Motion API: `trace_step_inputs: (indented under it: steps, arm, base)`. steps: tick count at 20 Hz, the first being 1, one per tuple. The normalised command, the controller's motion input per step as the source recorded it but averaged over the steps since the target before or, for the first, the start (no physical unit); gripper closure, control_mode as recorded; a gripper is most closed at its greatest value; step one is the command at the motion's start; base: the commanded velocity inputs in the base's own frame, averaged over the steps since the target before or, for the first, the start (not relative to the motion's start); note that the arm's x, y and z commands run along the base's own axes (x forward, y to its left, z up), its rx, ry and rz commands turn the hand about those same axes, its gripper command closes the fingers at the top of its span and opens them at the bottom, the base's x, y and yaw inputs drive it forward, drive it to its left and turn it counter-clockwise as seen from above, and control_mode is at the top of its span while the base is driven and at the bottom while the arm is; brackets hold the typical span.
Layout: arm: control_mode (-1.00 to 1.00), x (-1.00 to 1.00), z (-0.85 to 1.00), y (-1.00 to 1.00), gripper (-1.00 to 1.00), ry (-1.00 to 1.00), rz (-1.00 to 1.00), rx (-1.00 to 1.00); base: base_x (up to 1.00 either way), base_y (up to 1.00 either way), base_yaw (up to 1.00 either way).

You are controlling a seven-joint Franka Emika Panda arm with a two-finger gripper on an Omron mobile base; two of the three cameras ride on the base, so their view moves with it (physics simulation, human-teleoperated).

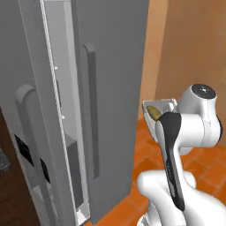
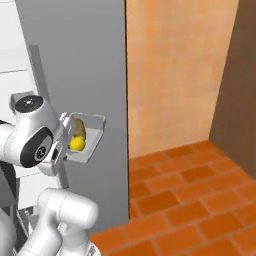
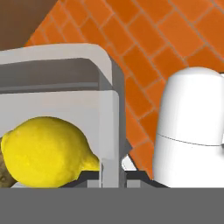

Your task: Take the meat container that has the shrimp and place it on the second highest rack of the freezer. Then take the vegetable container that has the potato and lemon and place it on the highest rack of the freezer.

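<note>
Pale grey, translucent plastic: the vegetable container sits right at the fingers, its near rim against the bottom of the hand view, lifted clear of the orange brick floor that shows beyond and below it. The fingertips themselves are hidden; the gripper is closed down tight, and going by where the tray hangs off the hand it is clamped on the container's near edge. Just past the fingers, inside the tray, lies the lemon, bright yellow, with the brown potato touching it on the side away from the tray's corner wall. From the right base view the lemon is the nearer to the hand and the potato lies beyond it. Wrist is bent so the tray stays roughly level; the forearm rises steeply from the base and the hand reaches forward. Outward from the tray stands the freezer, its grey door ajar, long handle upright. Racks inside cannot be made out.
</note>
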Motion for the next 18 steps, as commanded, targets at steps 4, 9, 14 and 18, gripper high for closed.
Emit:
trace_step_inputs:
  steps: [4, 9, 14, 18]
  arm:
    - [1.00, 0.00, 0.00, 0.00, 1.00, 0.00, 0.00, 0.00]
    - [1.00, 0.00, 0.00, 0.00, 1.00, 0.00, 0.00, 0.00]
    - [1.00, 0.00, 0.00, 0.00, 1.00, 0.00, 0.00, 0.00]
    - [1.00, 0.00, 0.00, 0.00, 1.00, 0.00, 0.00, 0.00]
  base:
    - [0.37, -0.20, 0.86]
    - [0.38, -0.25, 0.84]
    - [0.37, -0.42, 0.74]
    - [0.32, -0.62, 0.39]
